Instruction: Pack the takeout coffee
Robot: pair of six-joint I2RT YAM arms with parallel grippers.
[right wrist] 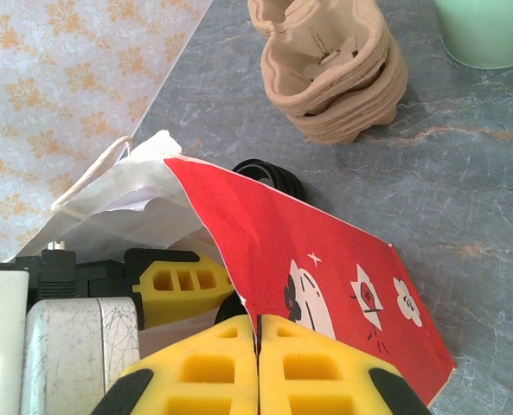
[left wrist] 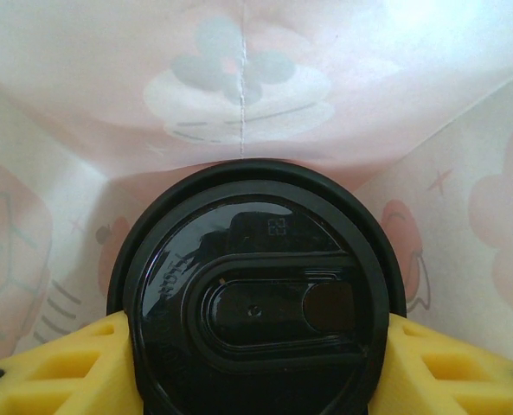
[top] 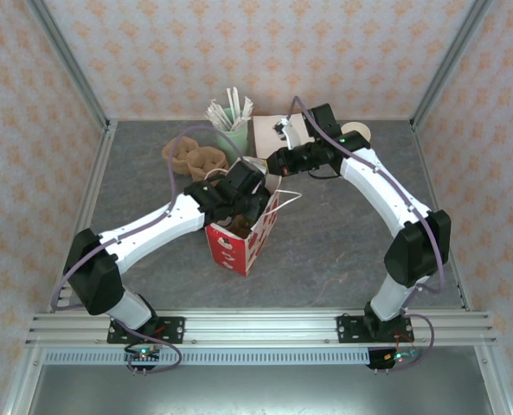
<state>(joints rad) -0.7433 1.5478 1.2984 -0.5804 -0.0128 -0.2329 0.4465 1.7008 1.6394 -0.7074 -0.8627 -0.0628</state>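
While looking down from the left wrist, find left gripper clamped on the takeout coffee. Jaws about half spread, yellow fingers pressed to both sides just under the black lid. Sits deep inside the paper bag, hemmed by white inner walls with print ghosting through. Cannot tell whether resting on the bag floor or hanging above it.

Over to the right wrist: right gripper shut tight, fingers together, pinching the top edge of the bag's red wall. Just left of the pinch, gaping mouth with one yellow finger of the left gripper inside. Cannot tell what the dark curved bit beyond the red wall is.

Past the bag, apart from it: stack of brown pulp cup carriers on the grey table. Farther back, cut by the frame edge: mint green holder.

Seen from above, near to far: bag upright mid-table, entered from the left by the left arm and reached at its far rim by the right arm. Behind that the carriers, then the green holder, stuffed with paper-wrapped sticks, near the back wall.
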